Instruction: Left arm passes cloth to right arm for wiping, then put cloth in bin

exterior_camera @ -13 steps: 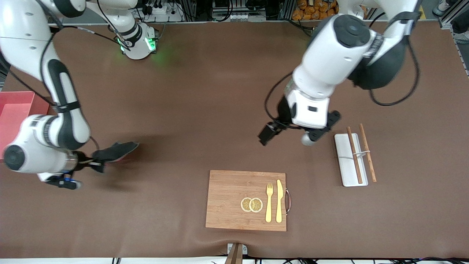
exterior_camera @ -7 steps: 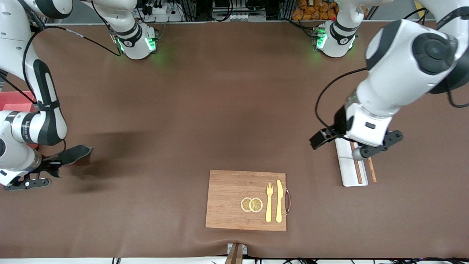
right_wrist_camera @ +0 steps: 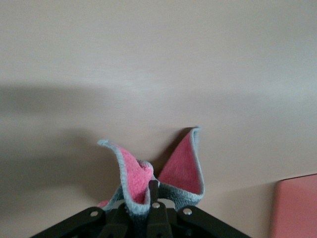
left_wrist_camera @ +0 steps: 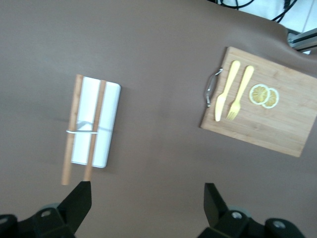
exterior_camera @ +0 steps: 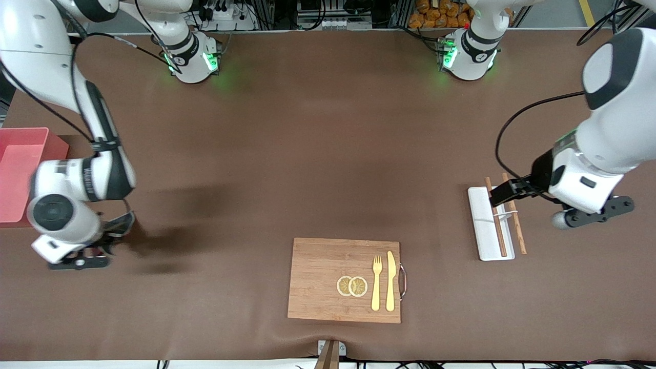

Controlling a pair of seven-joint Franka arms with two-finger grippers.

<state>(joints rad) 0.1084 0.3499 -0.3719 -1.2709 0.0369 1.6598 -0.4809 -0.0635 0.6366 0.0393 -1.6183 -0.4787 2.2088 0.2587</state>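
My right gripper (exterior_camera: 102, 238) is shut on the cloth (exterior_camera: 120, 225). It holds the cloth over the brown table, close beside the pink bin (exterior_camera: 20, 169). In the right wrist view the cloth (right_wrist_camera: 183, 171) sticks up from the gripper (right_wrist_camera: 153, 191) in two flaps, magenta inside with grey edges. A corner of the bin (right_wrist_camera: 297, 208) shows beside it. My left gripper (exterior_camera: 505, 193) is open and holds nothing. It hangs over the white tray at the left arm's end of the table. Its fingers (left_wrist_camera: 81, 198) stand wide apart in the left wrist view.
A white tray (exterior_camera: 482, 225) with two wooden chopsticks (exterior_camera: 496, 218) lies under the left gripper. A wooden board (exterior_camera: 318, 279) near the front edge carries two lemon slices (exterior_camera: 351, 286), a yellow fork (exterior_camera: 376, 282) and a knife (exterior_camera: 390, 281).
The left arm swung from mid-table out over the white tray, still open. The right arm carried the cloth toward the bin's end of the table.
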